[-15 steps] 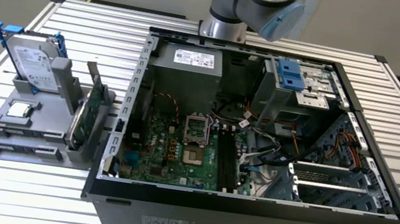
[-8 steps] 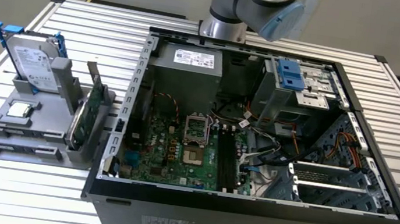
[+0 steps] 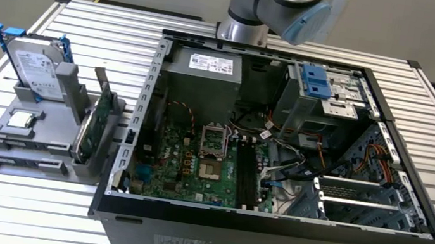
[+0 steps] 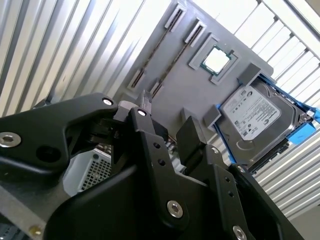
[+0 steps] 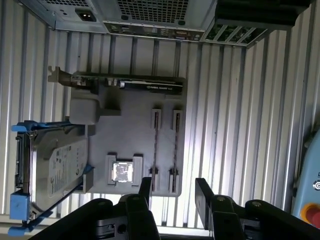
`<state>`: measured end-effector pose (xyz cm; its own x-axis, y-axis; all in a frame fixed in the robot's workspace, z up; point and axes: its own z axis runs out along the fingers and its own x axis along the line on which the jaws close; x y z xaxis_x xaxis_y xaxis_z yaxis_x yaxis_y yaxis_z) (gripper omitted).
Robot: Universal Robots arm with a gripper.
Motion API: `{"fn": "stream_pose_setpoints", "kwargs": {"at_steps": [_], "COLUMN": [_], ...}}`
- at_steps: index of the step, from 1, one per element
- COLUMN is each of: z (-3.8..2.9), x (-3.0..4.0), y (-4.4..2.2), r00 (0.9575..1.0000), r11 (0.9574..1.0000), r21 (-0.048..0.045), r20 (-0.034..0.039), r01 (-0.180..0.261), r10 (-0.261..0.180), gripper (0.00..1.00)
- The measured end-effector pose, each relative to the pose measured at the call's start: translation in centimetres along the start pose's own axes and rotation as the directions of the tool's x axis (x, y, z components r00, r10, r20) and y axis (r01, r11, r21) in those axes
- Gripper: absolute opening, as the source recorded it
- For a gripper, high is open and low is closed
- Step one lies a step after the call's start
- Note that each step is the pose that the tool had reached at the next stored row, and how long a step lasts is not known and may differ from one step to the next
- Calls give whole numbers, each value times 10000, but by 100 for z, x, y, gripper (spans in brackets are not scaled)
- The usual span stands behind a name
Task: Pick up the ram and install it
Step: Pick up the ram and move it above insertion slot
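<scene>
Two ram sticks stand on edge in parallel slots of a grey holder tray (image 5: 135, 130): one ram stick (image 5: 155, 145) and a second (image 5: 176, 145) beside it. In the second wrist view they run as thin dark lines (image 4: 161, 44) across the same tray. My gripper (image 5: 173, 186) hangs well above the tray's end near the sticks. It is open, with nothing between its black fingers (image 5: 145, 186), and it touches nothing. The second wrist view shows the gripper (image 4: 167, 116) in the same state. The arm (image 3: 279, 3) reaches in at the top of the exterior view.
The tray (image 3: 16, 132) also carries a silver hard drive in a blue frame (image 3: 37, 71), a processor chip (image 3: 21, 119) and an upright expansion card (image 3: 93, 127). The open computer case (image 3: 283, 138) lies beside it, with black memory slots (image 3: 246, 174) on the motherboard. A red button (image 5: 312, 216) sits nearby.
</scene>
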<state>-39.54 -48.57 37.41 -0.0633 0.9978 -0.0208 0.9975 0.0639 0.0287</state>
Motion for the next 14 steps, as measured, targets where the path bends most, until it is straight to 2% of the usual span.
{"fn": "stream_pose_setpoints", "kwargs": {"at_steps": [14], "z": [58], "x": [1], "y": [-1], "r00": [10000], "r11": [10000], "r21": [-1], "r20": [-1], "r01": [56], "r10": [-56], "gripper": [100]}}
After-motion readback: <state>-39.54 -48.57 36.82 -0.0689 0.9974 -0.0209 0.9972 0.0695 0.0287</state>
